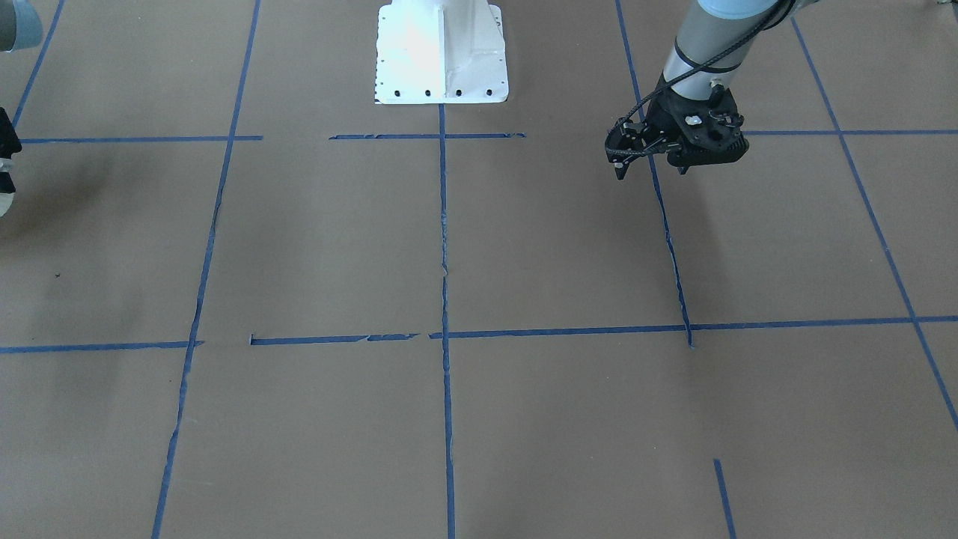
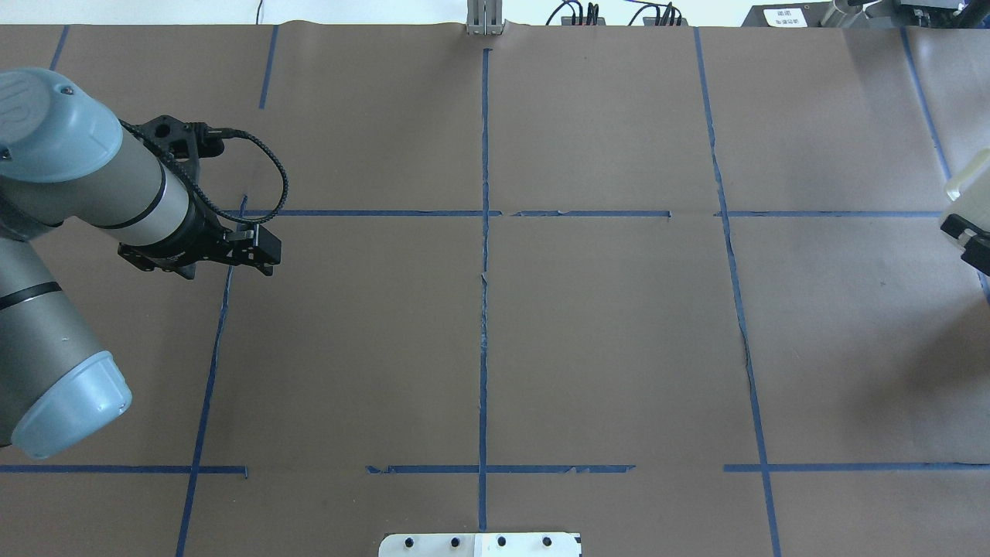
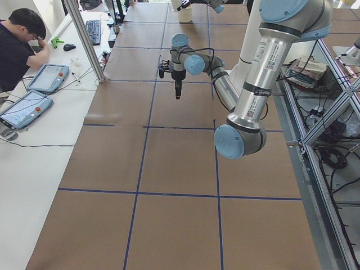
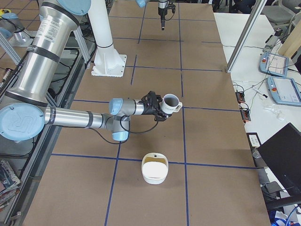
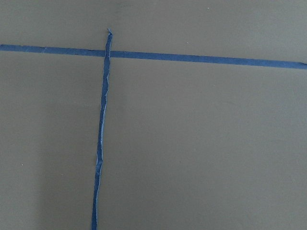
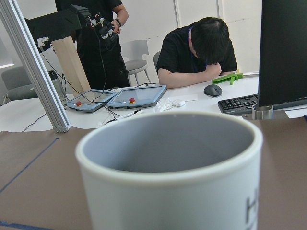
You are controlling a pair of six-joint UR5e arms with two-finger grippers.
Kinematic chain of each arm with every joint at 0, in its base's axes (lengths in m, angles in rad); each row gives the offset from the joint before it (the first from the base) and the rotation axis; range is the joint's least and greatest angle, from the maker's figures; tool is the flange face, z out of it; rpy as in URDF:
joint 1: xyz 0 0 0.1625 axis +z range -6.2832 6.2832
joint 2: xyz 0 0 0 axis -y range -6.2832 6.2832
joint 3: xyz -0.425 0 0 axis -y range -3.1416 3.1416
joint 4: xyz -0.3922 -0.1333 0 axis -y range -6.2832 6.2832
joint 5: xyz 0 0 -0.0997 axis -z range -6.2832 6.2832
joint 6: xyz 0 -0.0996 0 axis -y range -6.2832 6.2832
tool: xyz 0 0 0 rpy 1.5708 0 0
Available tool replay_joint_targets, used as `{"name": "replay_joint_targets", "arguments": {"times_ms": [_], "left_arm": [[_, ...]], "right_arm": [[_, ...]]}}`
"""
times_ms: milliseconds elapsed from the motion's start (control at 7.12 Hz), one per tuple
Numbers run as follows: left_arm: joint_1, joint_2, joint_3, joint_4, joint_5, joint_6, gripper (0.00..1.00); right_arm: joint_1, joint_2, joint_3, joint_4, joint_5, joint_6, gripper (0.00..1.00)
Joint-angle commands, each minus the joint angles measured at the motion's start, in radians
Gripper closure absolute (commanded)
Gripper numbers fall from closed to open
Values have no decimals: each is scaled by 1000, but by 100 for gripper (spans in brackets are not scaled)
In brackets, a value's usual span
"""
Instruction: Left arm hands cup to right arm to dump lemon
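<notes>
- White and smooth, the cup sat upright in the air toward the right end of the tabletop, about midway between the robot's edge and the operators' edge.
- The right gripper was clamped on the cup, as we judged from the side view. We could not tell which part of the mug its fingers pinched.
- The right wrist camera showed us only the grey upper wall of the cup. Its bottom was hidden, so we could not tell whether the lemon lay inside.
- The left gripper hung empty with its fingers apart, over a crossing of blue tape toward the left end, well apart from the cup.
- We judged the handover done and the dump not yet done.
- A white tub lay nearer the right end edge than the cup, and the cup was not above it.
- If the tub was the target, a tip from this spot could have missed. The lemon would then drop on bare tabletop and might roll toward an edge.
- Glazed ceramic is slick, we reckoned. If the wrist rolled quickly, the weight could shift and the cup could turn in the fingers or slip out.
- A tilt begun too low beside the tub could have knocked its wall and shoved it along.
</notes>
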Motion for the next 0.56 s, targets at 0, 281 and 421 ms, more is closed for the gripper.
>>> {"name": "replay_joint_targets", "arguments": {"times_ms": [0,281,421], "left_arm": [[0,-5,3,-2,0,0,0],[0,-14,9,-5,0,2,0],[0,-21,8,-5,0,2,0]], "right_arm": [[1,-12,-271,348,2,134,100],[-1,-6,-488,640,0,287,100],[-2,-1,-501,667,-3,413,100]]}}
